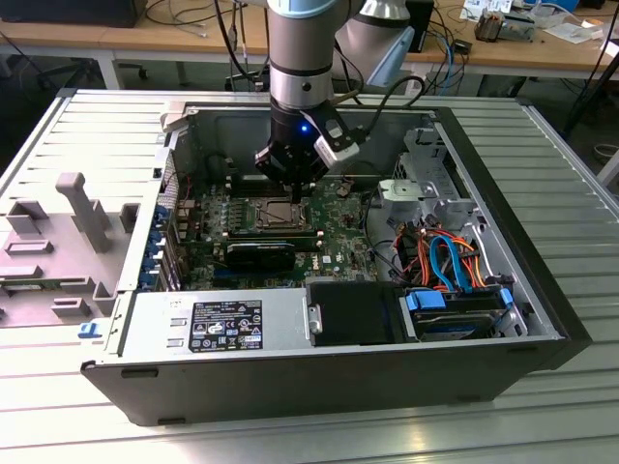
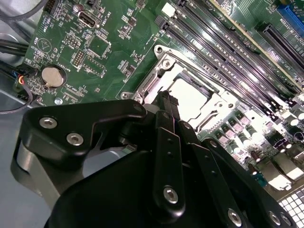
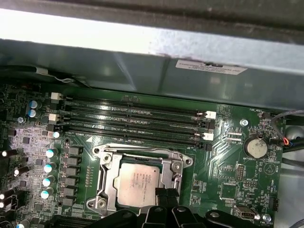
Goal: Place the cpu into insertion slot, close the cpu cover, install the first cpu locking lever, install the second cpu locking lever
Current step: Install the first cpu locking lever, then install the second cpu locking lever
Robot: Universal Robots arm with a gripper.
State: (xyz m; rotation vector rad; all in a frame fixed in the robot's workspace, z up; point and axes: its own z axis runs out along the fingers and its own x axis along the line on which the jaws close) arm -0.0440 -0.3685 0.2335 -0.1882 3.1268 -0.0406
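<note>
The cpu (image 3: 137, 184), a dull silver square, lies flat in the insertion slot (image 1: 274, 215) on the green board. The cpu cover (image 3: 107, 178), a silver frame with a square window, lies down around the chip. A thin metal lever (image 3: 142, 148) runs along one side of the socket. In both wrist views my gripper's black fingers (image 2: 166, 102) come together at the socket's edge, right beside the cpu (image 2: 190, 97), with nothing visible between them. In the exterior view my gripper (image 1: 292, 188) hangs just above the socket, inside the open computer case.
Long black memory slots (image 3: 133, 121) run beside the socket, and the grey case wall (image 3: 142, 71) rises behind them. Capacitors (image 3: 47, 168) stand on another side, and a coin cell (image 3: 257, 146) sits on the board. Coloured cables (image 1: 445, 256) and a drive (image 1: 455, 314) fill the exterior view's right.
</note>
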